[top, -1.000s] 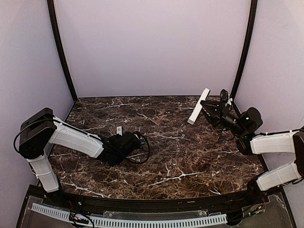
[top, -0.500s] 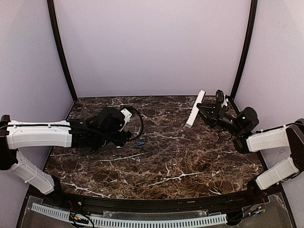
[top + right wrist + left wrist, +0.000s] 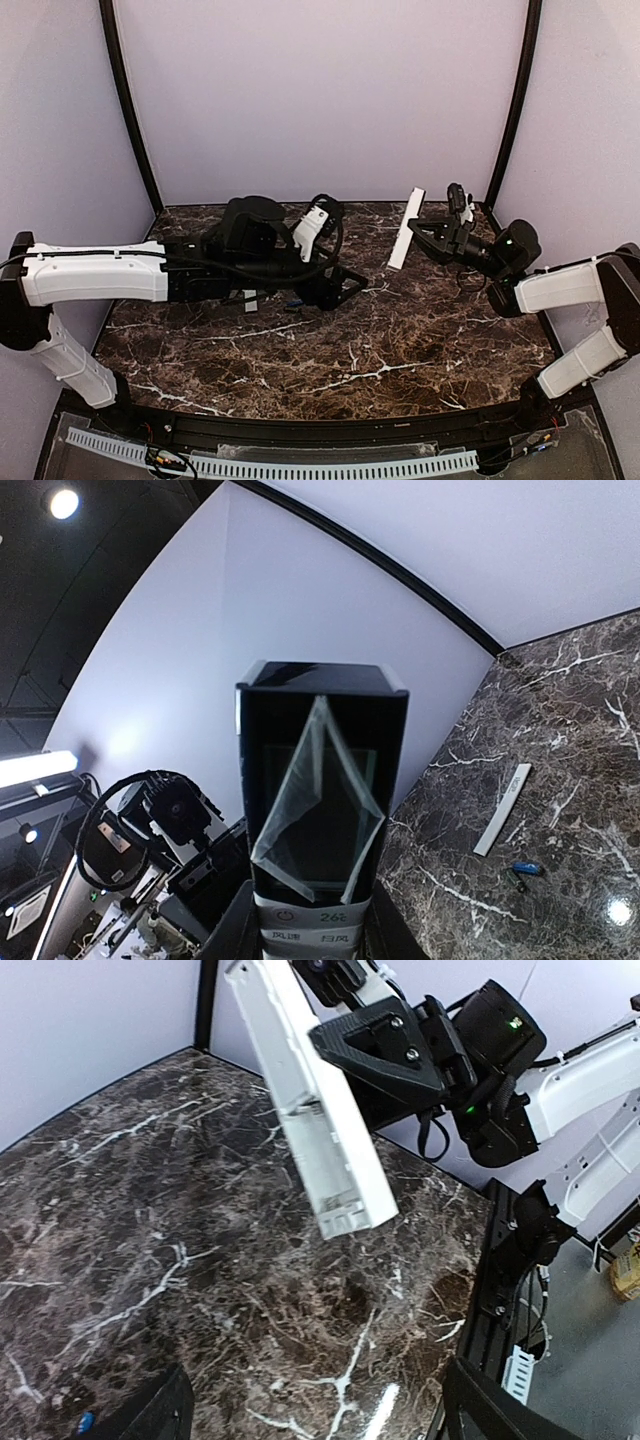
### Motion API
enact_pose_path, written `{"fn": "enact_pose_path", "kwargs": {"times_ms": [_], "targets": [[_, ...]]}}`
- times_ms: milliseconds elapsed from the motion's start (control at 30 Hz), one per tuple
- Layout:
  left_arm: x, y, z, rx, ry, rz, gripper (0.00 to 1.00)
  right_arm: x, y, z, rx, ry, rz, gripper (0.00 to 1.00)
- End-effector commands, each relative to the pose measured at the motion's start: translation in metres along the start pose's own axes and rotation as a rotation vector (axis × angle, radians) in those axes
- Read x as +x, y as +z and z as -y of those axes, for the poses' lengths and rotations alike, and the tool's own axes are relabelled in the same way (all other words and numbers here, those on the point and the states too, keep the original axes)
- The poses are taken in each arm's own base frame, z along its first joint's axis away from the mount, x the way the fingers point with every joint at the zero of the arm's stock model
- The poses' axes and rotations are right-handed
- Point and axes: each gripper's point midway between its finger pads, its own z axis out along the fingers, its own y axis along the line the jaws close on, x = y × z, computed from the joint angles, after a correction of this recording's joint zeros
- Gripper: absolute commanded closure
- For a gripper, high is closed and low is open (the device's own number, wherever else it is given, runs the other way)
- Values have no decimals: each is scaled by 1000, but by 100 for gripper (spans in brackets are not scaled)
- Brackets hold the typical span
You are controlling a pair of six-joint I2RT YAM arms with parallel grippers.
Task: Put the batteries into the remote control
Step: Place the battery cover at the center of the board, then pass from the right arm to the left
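Reaching from the left edge across the dark marbled worktop (image 3: 400, 340), the left arm (image 3: 100, 275) is raised and nearly level. Just below its forearm, a small white strip (image 3: 250, 298) rests flat on the stone. Slightly right of the strip lies one blue battery (image 3: 527, 868), near it but not touching; the right wrist view shows both clearly. In the top view the battery is mostly hidden under the arm. The left claw (image 3: 345, 285) sits close to the middle of the worktop, well above the surface. Its two dark fingers stand spread wide at the bottom corners of the left wrist view, with only bare stone between them and nothing pinched.

Further right, the remote control (image 3: 405, 232) is held off the worktop, tilted steeply with its upper end leaning right toward the back wall. In the left wrist view its lower end hangs free and shows a recessed section. The right claw (image 3: 425, 235) pinches the remote control across its upper half, black jaws pressed against both long edges. From the right wrist camera the bar points straight away, with a dark patch above a small printed panel. The right arm (image 3: 570, 290) folds back from there to its base at the near right corner.
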Motion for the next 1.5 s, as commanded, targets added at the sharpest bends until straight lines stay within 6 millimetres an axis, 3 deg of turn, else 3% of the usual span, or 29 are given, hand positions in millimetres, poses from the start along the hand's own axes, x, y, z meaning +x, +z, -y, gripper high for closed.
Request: {"fn": "enact_pose_path", "kwargs": {"times_ms": [0, 100, 367, 667, 900, 1000, 1133, 1467], "targets": [[-13, 18, 35, 139, -56, 22, 13, -3, 2, -49, -154, -212, 7, 100], [-28, 25, 46, 188, -67, 54, 13, 4, 4, -60, -203, -242, -18, 100], [-39, 46, 63, 303, -133, 70, 18, 14, 6, -84, -323, -285, -53, 100], [-41, 42, 32, 290, -263, 98, 26, 14, 4, -110, -383, -335, -68, 100], [-38, 38, 39, 379, -303, 103, 29, 13, 4, -116, -397, -344, -68, 100], [-44, 32, 39, 400, -315, 133, 31, 14, 3, -118, -402, -351, -71, 100], [-54, 24, 55, 526, -332, 163, 36, 16, 4, -118, -410, -351, -78, 100], [-60, 35, 59, 579, -379, 176, 49, 16, 7, -123, -426, -346, -84, 100]]}}
